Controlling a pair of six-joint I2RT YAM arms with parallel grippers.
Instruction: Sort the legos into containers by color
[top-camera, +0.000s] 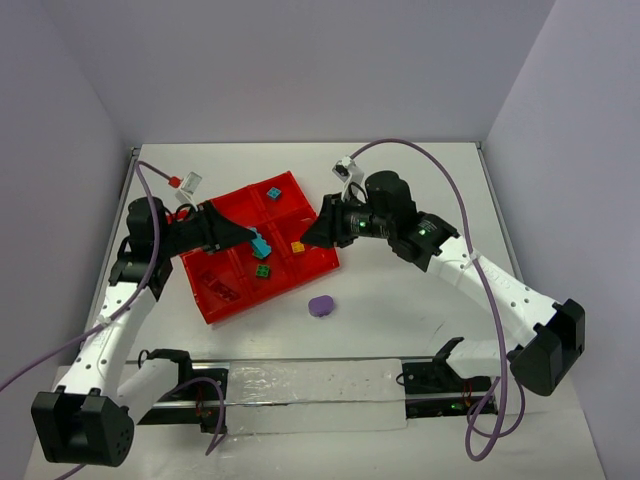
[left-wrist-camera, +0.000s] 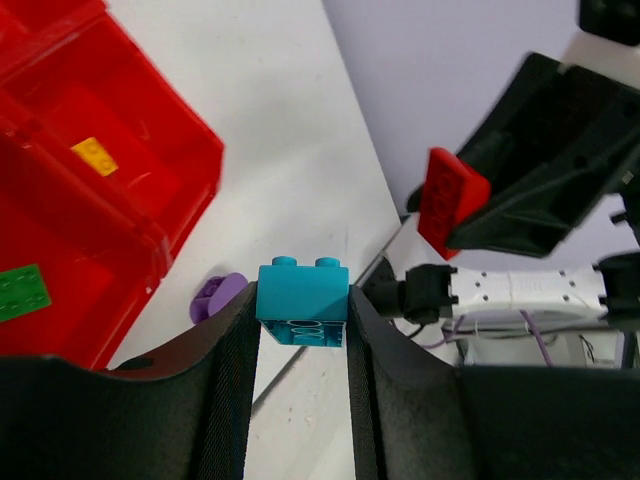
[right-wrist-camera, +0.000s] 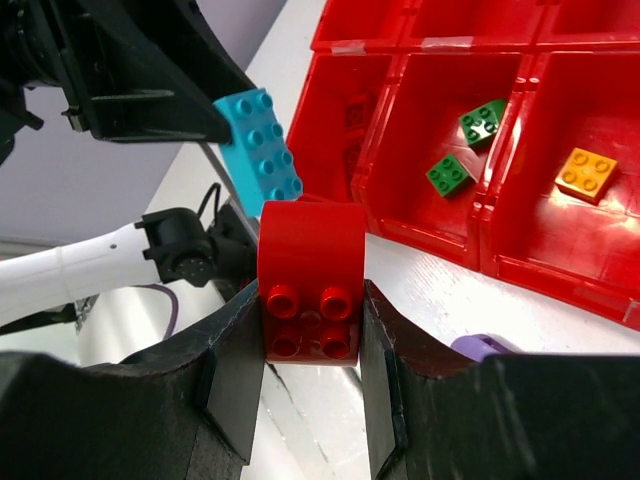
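Top external: white table (top-camera: 400, 300), lilac walls (top-camera: 300, 70), purple lego (top-camera: 321, 306) on tabletop.

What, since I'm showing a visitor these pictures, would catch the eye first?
Over the red tray, the left claw is shut on a teal brick and the right claw, facing it, on a red brick. A purple brick lies on the white table beside the tray.

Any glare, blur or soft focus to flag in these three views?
Top view: even light, soft shadows, all sharp. Left wrist: teal brick crisp, red tray behind slightly soft. Right wrist: red brick crisp, small highlights on the glossy tray walls.
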